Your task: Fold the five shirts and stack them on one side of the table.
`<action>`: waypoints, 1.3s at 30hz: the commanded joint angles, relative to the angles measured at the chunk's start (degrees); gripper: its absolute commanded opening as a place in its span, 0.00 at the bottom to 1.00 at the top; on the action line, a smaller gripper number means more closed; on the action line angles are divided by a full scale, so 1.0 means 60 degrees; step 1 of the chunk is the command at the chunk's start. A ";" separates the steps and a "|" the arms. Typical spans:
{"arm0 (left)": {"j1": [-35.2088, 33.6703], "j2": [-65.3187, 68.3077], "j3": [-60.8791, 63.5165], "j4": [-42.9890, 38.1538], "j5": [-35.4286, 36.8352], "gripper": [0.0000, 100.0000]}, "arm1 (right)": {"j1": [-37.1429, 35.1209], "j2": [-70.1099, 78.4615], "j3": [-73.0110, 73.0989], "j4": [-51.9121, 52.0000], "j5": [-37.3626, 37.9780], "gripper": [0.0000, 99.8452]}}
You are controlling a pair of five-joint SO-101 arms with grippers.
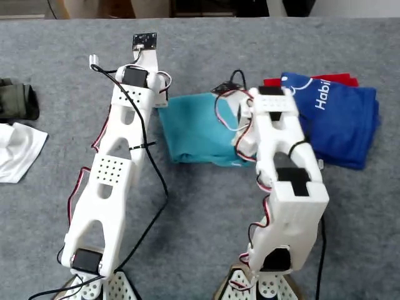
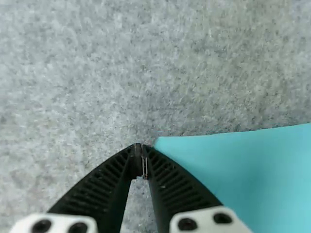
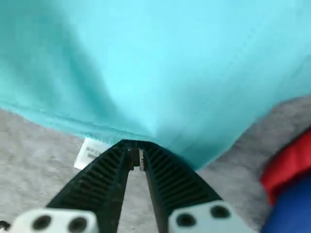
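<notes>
1. Lying folded near the middle of the gray felt table [image 1: 206, 206] is the teal cotton shirt [image 1: 190, 128], flat, between the two arms.
2. Sitting just beside the teal shirt's corner are the left fingers [image 2: 114, 177]: black, ribbed, clenched tip to tip with nothing between them, tips down near the bare felt.
3. Meeting at the teal shirt's hem are the right fingers [image 3: 109, 177], pressed together. Cannot tell if any cloth is pinched between them.
4. Poking out from under that hem, just beside the right fingers, is a small white fabric label [image 3: 90, 154].
5. Resting to the right of the teal shirt is a folded dark blue shirt with white print [image 1: 340, 122], lying on top of a red shirt [image 1: 344, 79] whose edge is showing behind it.
6. Lying at the table's left edge is a crumpled white shirt [image 1: 15, 153], with a bunched dark olive shirt [image 1: 15, 101] just behind it, both well apart from the arms.
</notes>
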 commanded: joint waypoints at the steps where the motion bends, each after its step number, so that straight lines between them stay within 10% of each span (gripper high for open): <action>1: -0.0103 -0.0168 -0.0410 -0.0044 -0.0073 0.02 | 0.0418 -0.0007 -0.0799 0.0088 0.0264 0.00; 21: -0.0190 -0.1956 -0.0425 0.1201 -0.0029 0.02 | 0.0095 -0.1531 -0.2938 0.1524 0.0396 0.00; 32: 0.0762 -0.2894 0.0967 0.1861 0.0557 0.02 | -0.0667 0.2806 -0.7919 0.0703 0.0366 0.01; 39: 0.0777 -0.4930 0.5275 0.1817 0.0601 0.02 | -0.0667 0.5502 -1.2505 0.2652 0.0117 0.01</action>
